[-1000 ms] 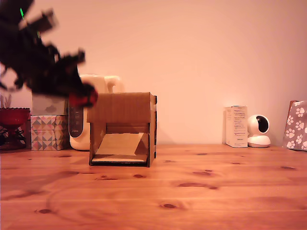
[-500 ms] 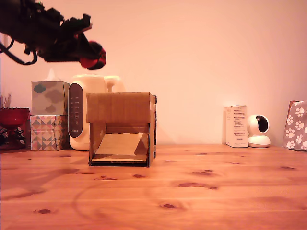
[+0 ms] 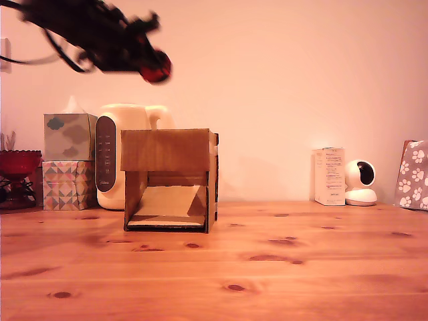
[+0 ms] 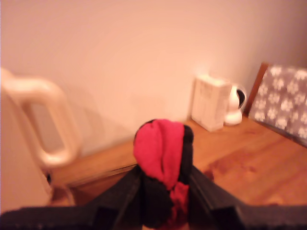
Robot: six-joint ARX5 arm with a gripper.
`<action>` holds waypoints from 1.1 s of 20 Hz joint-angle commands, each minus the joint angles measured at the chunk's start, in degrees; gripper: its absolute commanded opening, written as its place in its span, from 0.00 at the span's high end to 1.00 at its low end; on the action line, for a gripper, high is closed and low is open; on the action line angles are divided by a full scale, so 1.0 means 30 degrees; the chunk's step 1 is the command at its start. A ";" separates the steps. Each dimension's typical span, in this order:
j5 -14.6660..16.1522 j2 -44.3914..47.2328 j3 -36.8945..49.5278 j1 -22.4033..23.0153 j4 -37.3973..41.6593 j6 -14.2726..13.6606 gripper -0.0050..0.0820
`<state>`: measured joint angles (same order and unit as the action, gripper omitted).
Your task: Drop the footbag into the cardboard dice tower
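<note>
Gripper [image 4: 163, 191] closed on the footbag [image 4: 162, 155]; in the wrist view both black fingers [image 4: 125, 194] press against the sides of the red and black ball, which bulges out past the tips. In the exterior view the gripper [image 3: 148, 61] is blurred, high in the air at the end of the dark arm [image 3: 80, 27] that enters from the exterior view's upper left. The footbag [image 3: 156, 69] shows as a red blob at the arm's tip, well above the cardboard dice tower [image 3: 170, 179] and roughly over its top. No contact between the two.

Tower stands upright on the wooden table [image 3: 281, 267], front opening at the bottom facing the camera, slanted ramp [image 3: 167, 200] visible inside.

Behind the tower, toward the exterior view's left: cream appliance [image 3: 124, 154] with dark panel, then two stacked tissue boxes [image 3: 68, 160], then a red bowl [image 3: 19, 162] at the frame edge.

Toward the exterior view's right, by the wall: white carton [image 3: 330, 176], small white camera [image 3: 362, 182] just beside it, paw-print fabric item [image 3: 413, 175] at the edge. The same three appear in the wrist view beyond the footbag, plus the appliance handle [image 4: 48, 122].
</note>
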<state>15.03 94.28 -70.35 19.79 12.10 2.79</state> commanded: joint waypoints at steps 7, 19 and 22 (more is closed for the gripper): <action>0.0204 0.4182 -0.4459 -0.0102 -0.3060 -0.0605 0.77; 0.0197 0.4408 -0.4590 -0.0095 -0.3701 -0.1472 0.13; 0.0204 0.3796 -0.4597 -0.0087 -0.5187 -0.1464 0.15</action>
<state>15.40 106.94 -83.72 19.68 -2.48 -1.30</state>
